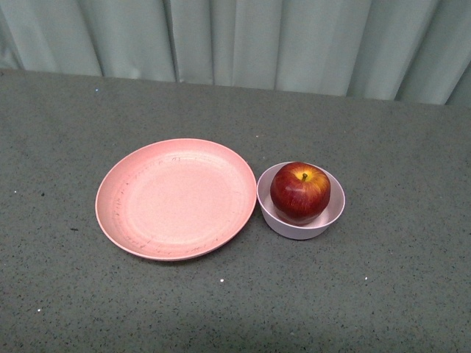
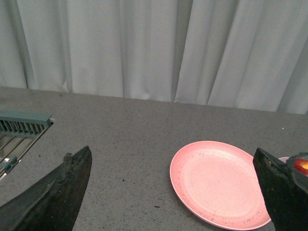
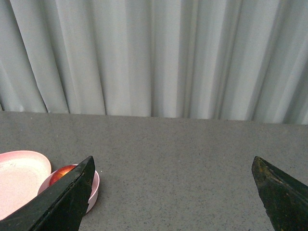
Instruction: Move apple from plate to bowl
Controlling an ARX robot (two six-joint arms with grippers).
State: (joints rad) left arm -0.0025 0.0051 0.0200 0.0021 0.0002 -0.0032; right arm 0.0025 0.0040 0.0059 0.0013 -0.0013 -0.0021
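Apple in the bowl, both our grippers spread and empty.

We see the apple sitting stem-up inside the bowl, which touches the right edge of the bare plate. Our left gripper hangs wide apart near the plate; our right gripper gapes beside the bowl, clear of the table.

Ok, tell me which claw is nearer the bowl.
Likely the right, though neither arm shows in the front view. The right claw sees the bowl with the apple close beside one finger. The left claw faces mainly the plate, the bowl mostly hidden behind a finger.
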